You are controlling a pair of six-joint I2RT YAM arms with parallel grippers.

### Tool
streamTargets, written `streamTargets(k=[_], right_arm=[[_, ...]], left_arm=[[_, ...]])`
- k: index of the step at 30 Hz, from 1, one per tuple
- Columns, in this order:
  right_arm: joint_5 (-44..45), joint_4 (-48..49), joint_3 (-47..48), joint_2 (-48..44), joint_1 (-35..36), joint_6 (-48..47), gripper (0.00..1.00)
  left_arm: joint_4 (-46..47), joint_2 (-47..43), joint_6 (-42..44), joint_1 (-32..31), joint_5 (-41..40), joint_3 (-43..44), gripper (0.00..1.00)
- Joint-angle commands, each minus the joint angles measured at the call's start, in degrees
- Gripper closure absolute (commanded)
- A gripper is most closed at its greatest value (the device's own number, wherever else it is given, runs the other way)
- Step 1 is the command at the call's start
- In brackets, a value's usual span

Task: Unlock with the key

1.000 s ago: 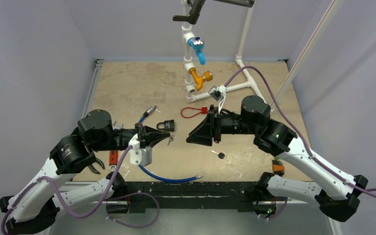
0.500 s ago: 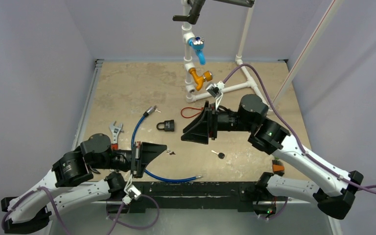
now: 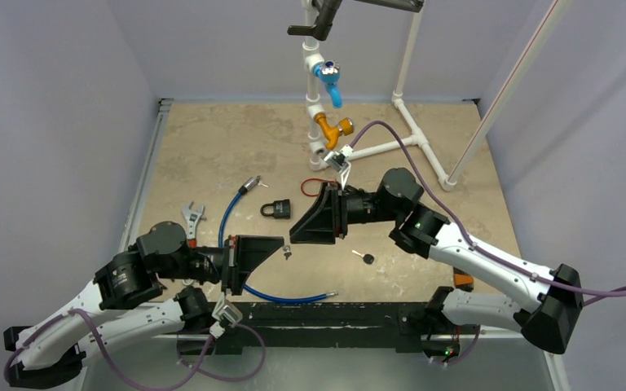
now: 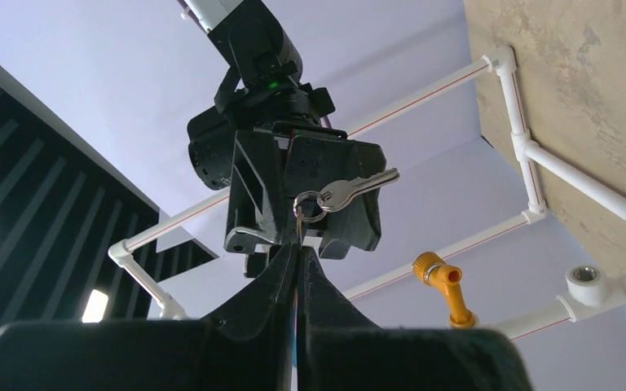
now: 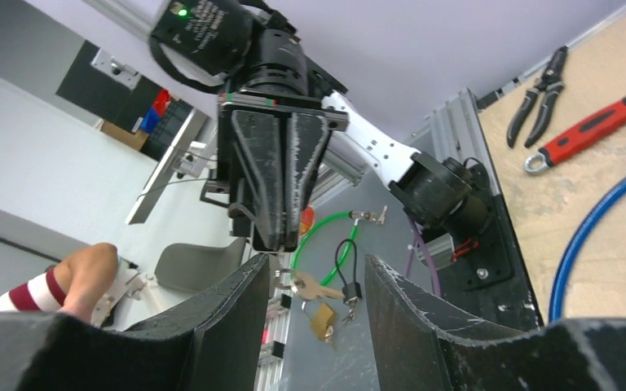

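1. Landmark: padlock [image 3: 275,208], lying on the table [image 3: 212,147] about midway across. All places below are taken from it.
2. Just left: cable [image 3: 230,213], curving round to the near side.
3. Further left, beyond the cable: wrench [image 3: 190,216].
4. Near side: left gripper [image 3: 279,243], key [image 3: 286,254] at its tip.
5. Near-right: right gripper [image 3: 293,234], tip facing the left gripper's.
6. Near-right, well apart, on the table: loose key [image 3: 365,258].
7. Behind, to the right: pipe frame [image 3: 316,110].

No lettering, brand, number or sign can be read anywhere, not even on the padlock [image 3: 275,208] or the key [image 4: 345,192].
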Motion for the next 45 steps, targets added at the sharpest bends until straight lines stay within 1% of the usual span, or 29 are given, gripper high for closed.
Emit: streamTargets(k=[1,5,11,14,16,17,18,23,28,31,34,35,40,42,43,45], right_arm=[[-2.49,9.85,-0.86,-0.32,1.10,3.83,0.55],[-2.32,11.16,-1.17,0.35,2.49,4.37,0.61],[-1.91,13.24,-2.14,2.26,4.28,5.93,0.72],[-1.84,14.12,-2.49,2.73,4.47,6.61,0.81],[-1.33,14.40,-2.75,2.62,4.54,6.75,0.90],[-0.93,14.23,-2.85,2.35,4.54,6.63,0.97],[-0.34,13.89,-3.04,2.02,4.50,6.32,1.00],[4.18,11.11,-4.72,-1.61,4.27,5.05,1.00],[8.62,3.11,-4.82,-5.65,3.75,1.04,1.00],[9.58,-1.13,-3.31,-5.76,3.75,-0.83,1.00],[9.97,-2.65,-2.46,-5.64,3.75,-1.98,1.00],[10.11,-3.29,-2.19,-5.74,3.75,-2.40,1.00],[11.91,-7.09,-0.97,-5.64,3.75,-4.65,1.00],[12.36,-7.84,-0.79,-5.82,3.81,-5.12,1.00],[12.76,-8.16,-0.85,-6.03,3.84,-5.43,1.00],[13.52,-8.89,-0.75,-6.68,3.79,-6.18,1.00]], left_arm=[[2.68,0.71,4.67,-0.33,1.38,0.50,1.00],[3.18,0.92,4.30,-0.33,0.84,0.32,1.00],[4.16,1.10,4.32,-0.42,0.27,0.08,1.00],[4.28,1.03,4.55,-0.50,-0.12,-0.15,1.00],[4.24,0.94,4.69,-0.51,-0.38,-0.26,1.00],[4.23,0.86,4.79,-0.51,-0.40,-0.41,1.00],[4.17,0.72,5.03,-0.51,-0.36,-0.59,1.00],[3.98,-0.17,5.61,-0.51,-0.71,-1.22,1.00],[4.70,-1.00,5.75,-0.51,-0.86,-1.56,1.00],[5.48,-1.18,6.07,-0.51,-0.26,-2.35,1.00],[6.89,-1.21,6.07,-0.51,0.25,-3.11,1.00],[7.59,-1.19,5.84,-0.51,0.41,-3.31,0.98],[9.55,-0.94,5.39,-0.56,0.15,-3.69,0.94],[10.23,-0.91,5.43,-0.59,-0.12,-4.00,0.89],[10.62,-0.88,5.40,-0.59,-0.23,-4.13,0.83],[11.14,-1.04,4.55,-0.59,-0.59,-4.21,0.49]])
